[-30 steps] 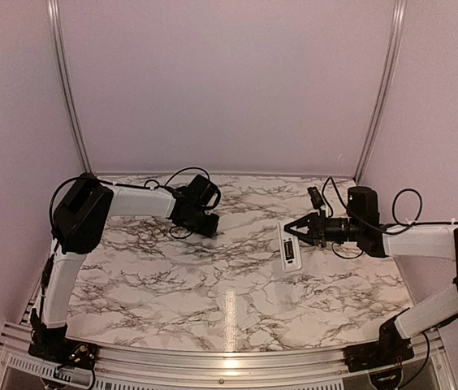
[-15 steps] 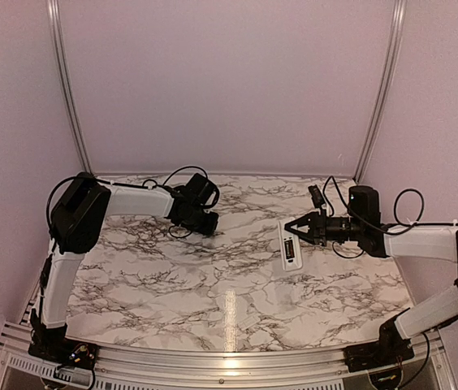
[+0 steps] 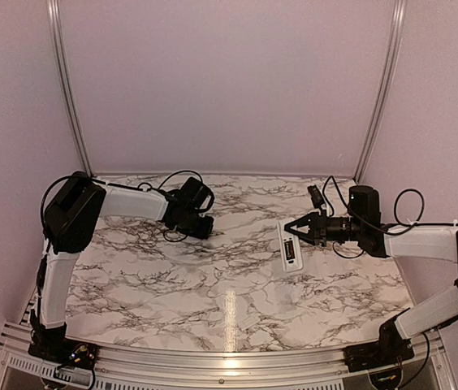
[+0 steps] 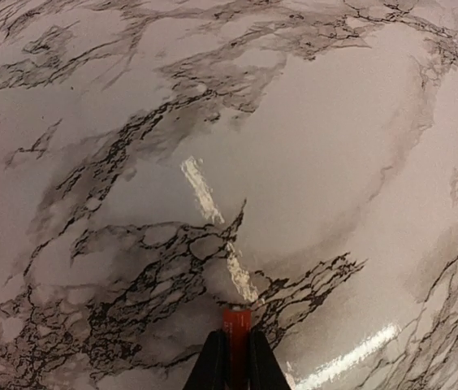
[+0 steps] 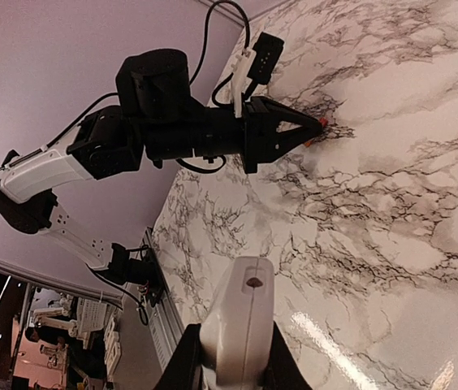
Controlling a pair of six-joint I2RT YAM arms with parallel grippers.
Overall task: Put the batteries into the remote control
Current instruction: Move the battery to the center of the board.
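Step in hand: battery pickup, left side of table (image 3: 213, 284); left gripper (image 4: 233, 357) clamped on battery (image 4: 236, 318) (only red end shows); right gripper (image 5: 231, 366) pinches remote control (image 5: 241, 309) by one end, mid-right; next move likely: lift, carry across, align with recess.

The battery (image 4: 236, 322) sits in the left gripper (image 3: 210, 233), well left of the remote control (image 3: 291, 256) in the right gripper (image 3: 289, 236).
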